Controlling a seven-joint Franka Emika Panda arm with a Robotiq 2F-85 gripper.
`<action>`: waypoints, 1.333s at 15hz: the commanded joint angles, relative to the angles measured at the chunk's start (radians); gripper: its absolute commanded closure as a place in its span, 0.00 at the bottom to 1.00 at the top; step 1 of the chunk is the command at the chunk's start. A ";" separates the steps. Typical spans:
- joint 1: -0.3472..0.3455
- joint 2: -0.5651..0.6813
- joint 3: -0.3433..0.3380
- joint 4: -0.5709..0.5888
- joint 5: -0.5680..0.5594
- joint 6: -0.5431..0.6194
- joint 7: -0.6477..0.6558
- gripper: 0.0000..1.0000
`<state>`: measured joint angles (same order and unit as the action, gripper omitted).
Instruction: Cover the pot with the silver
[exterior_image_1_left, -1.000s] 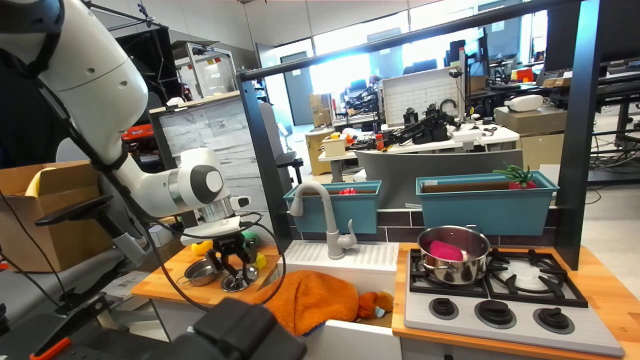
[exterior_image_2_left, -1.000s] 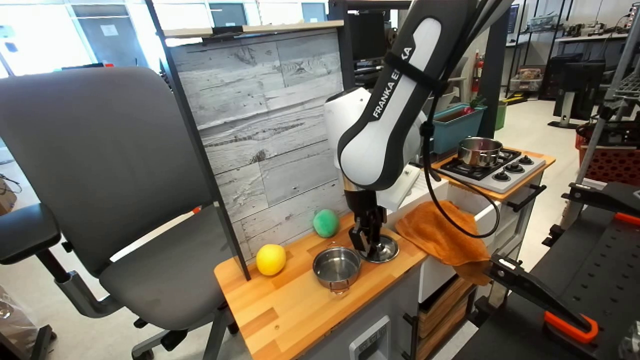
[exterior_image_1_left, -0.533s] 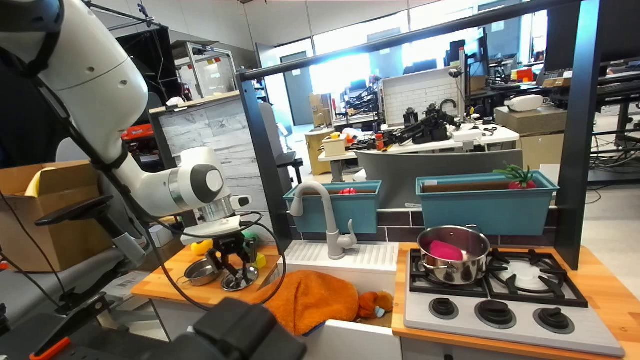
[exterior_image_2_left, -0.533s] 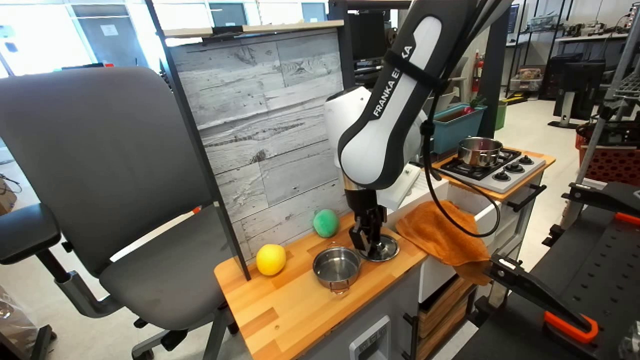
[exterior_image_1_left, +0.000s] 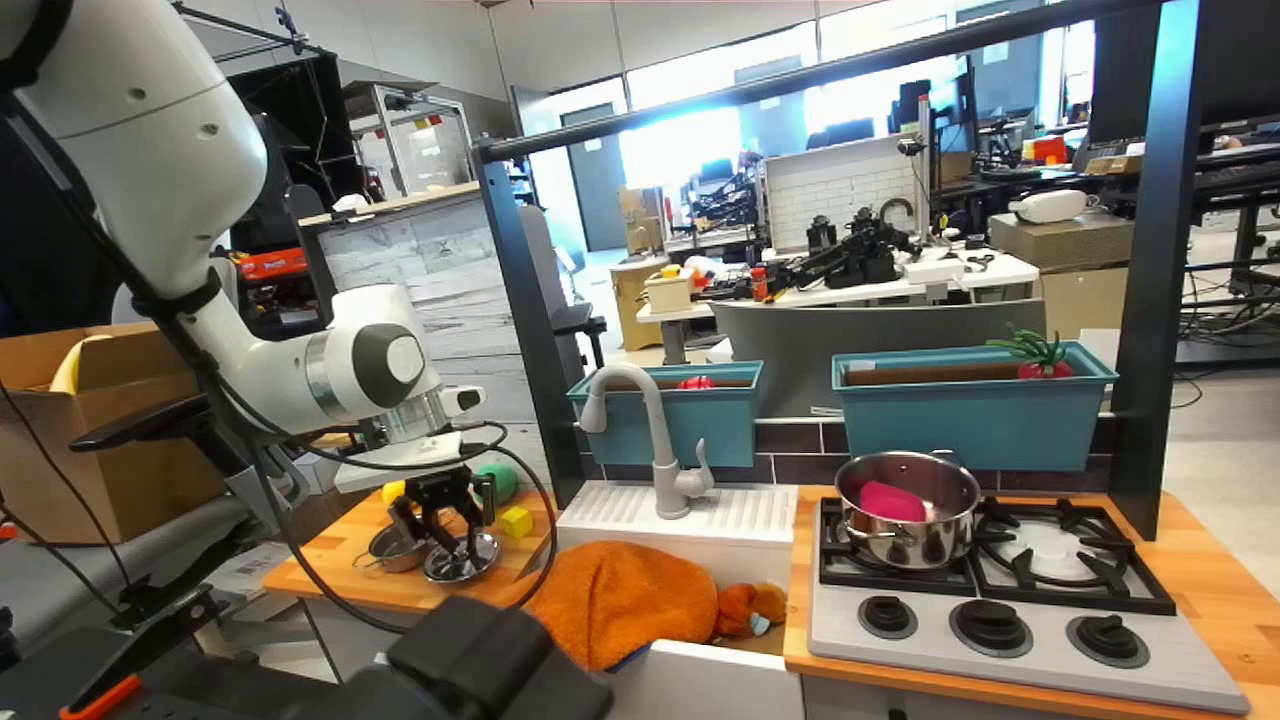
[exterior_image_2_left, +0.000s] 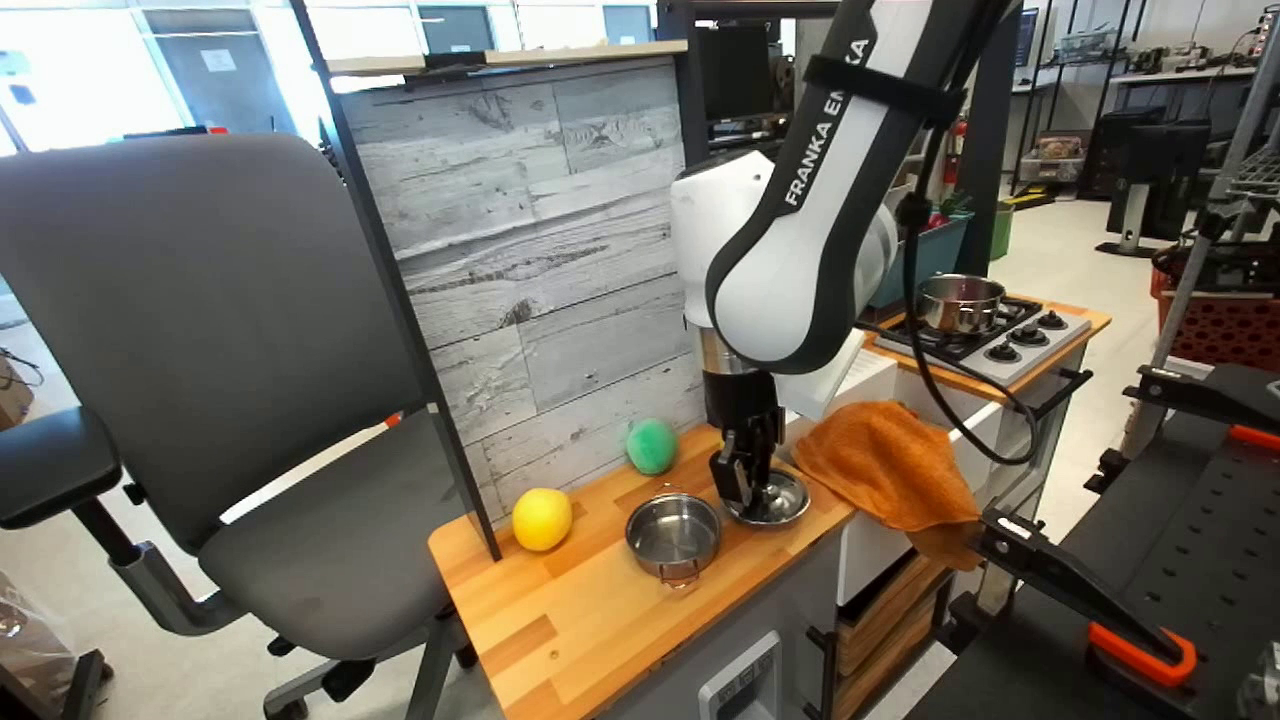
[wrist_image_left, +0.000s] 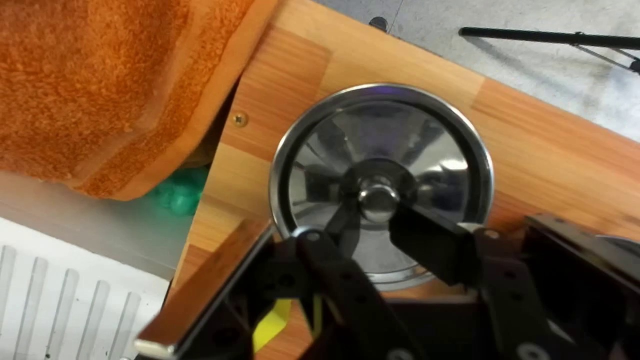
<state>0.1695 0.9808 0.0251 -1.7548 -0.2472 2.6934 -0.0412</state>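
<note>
The hand (wrist_image_left: 374, 218) has just begun to move, and the lid (wrist_image_left: 378, 150) has gone with it: in both exterior views the two have shifted together, and the yellow block (exterior_image_1_left: 517, 521), partly hidden a moment ago, now shows fully in an exterior view. The hand is pinching the lid by its knob (wrist_image_left: 378, 202), and since the lid follows instead of staying behind, the grip seems sound for the task. Whether its rim has left the desk (exterior_image_2_left: 560, 630) is not plain; it may be just clear or dragging. A larger pot (exterior_image_1_left: 940, 540) stands uncovered on the stove (exterior_image_1_left: 932, 635), well apart from the lid with the sink (exterior_image_1_left: 700, 690) between. A smaller pot, also lidless, sits just beside the lid; it looks to be the goal, and could be knocked if the lid travels low. By count there is one lid, one pot with one pink thing (exterior_image_1_left: 892, 502) in it, and one smaller pot. The desk also bears one yellow ball (exterior_image_2_left: 542, 519), one green ball (exterior_image_2_left: 652, 447) and the one yellow block. One towel (exterior_image_1_left: 620, 610) is draped over the sink, one tap (exterior_image_1_left: 668, 490) rises behind it, and two teal bins (exterior_image_1_left: 970, 430) stand at the back with one red thing (exterior_image_1_left: 1045, 371) showing in each. Three dials (exterior_image_1_left: 990, 625) line the stove's front. Smaller things down in the sink are too hidden to count.
</note>
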 joint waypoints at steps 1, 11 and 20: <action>0.003 -0.073 -0.014 -0.122 -0.008 0.109 -0.017 0.94; 0.061 -0.220 -0.032 -0.154 0.012 -0.006 0.026 0.94; 0.135 -0.142 0.033 0.001 0.013 -0.232 0.061 0.94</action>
<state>0.2934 0.7878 0.0440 -1.8332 -0.2470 2.5275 0.0171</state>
